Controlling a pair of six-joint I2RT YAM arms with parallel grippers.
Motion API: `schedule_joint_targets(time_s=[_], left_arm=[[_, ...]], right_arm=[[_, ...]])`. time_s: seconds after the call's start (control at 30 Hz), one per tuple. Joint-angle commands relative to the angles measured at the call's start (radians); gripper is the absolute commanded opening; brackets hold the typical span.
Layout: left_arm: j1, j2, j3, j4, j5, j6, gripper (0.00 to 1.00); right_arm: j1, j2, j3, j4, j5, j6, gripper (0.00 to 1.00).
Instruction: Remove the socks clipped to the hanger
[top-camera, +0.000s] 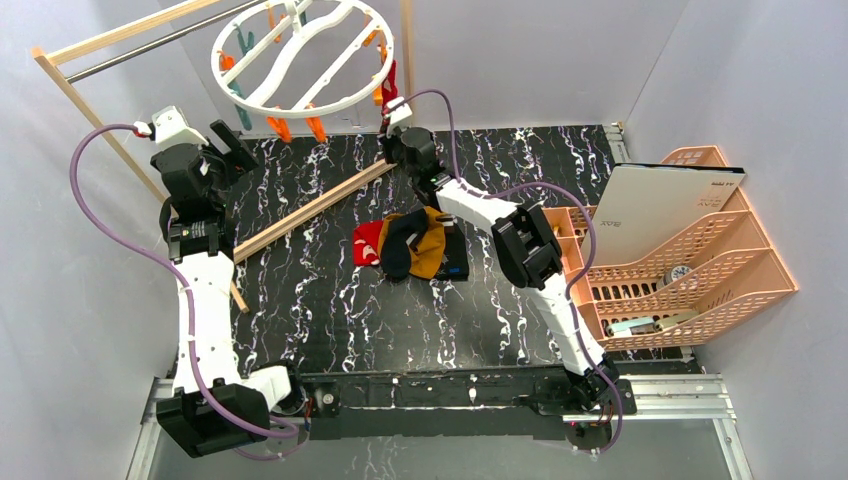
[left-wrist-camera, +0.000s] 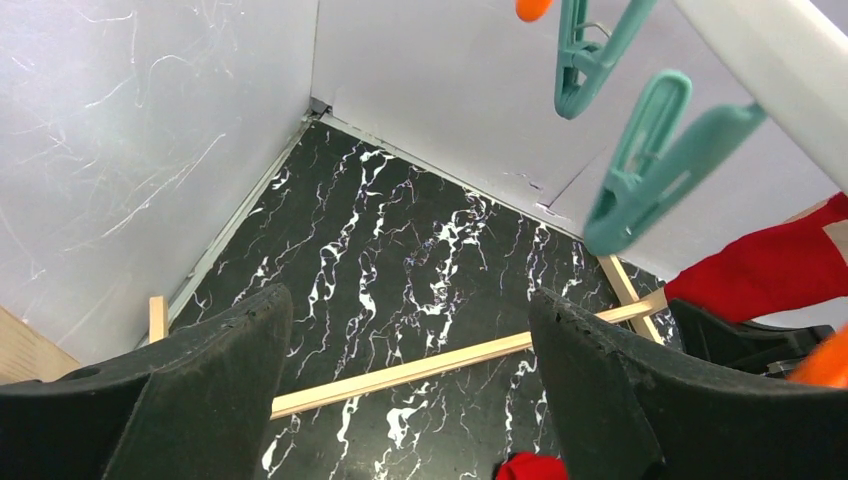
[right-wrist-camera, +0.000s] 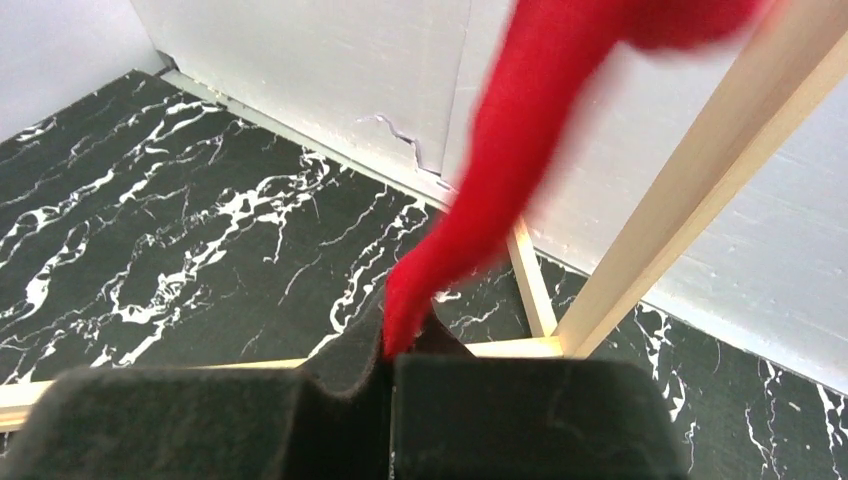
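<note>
At near edge, noted both arm bases on marbled table (top-camera: 300, 300). Mid-table, found loose socks (top-camera: 405, 245) in a heap, red, black and mustard, off the hanger and lying partly over a flat black item (top-camera: 456, 267). Off to the right, logged peach file tray (top-camera: 700, 275) holding a white board plus small bits too small to identify. Further back, saw wooden rail (top-camera: 310, 210) lying slantwise on table. Farther on left: left gripper (top-camera: 238, 143) raised beside hanger's lower left rim, jaws spread wide, nothing between them. Confirmed from left wrist view: only table and rail showing between the pads (left-wrist-camera: 230, 380), teal clips (left-wrist-camera: 650, 160) dangling above and to the right. Farther on right: right gripper (right-wrist-camera: 390, 365) pinched tight on lower tip of red sock (right-wrist-camera: 520, 150), fabric stretched upward out of that view, wooden post just beside it. From top view, traced sock's upper end to right rim of hanger (top-camera: 345, 102), by an orange clip; grip of that clip not clear enough to tell. At back, recorded hanger hung high and tilted, fringed with orange and teal clips, next to rack (top-camera: 120, 35) of wooden bar and metal rod.
</note>
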Motion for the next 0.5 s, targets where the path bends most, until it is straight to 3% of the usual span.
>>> schedule_joint_targets(time_s=[0.0, 0.2, 0.47], left_arm=[[0.0, -0.027, 0.034, -0.007, 0.016, 0.006, 0.86], [-0.008, -0.032, 0.03, -0.009, 0.072, 0.002, 0.86], [-0.041, -0.044, 0.052, -0.029, 0.187, 0.028, 0.85]], right_arm=[[-0.004, -0.077, -0.077, 0.09, 0.015, -0.002, 0.01], [0.017, -0.239, -0.333, 0.167, 0.017, 0.003, 0.01], [0.075, -0.379, -0.503, 0.078, -0.033, -0.008, 0.01]])
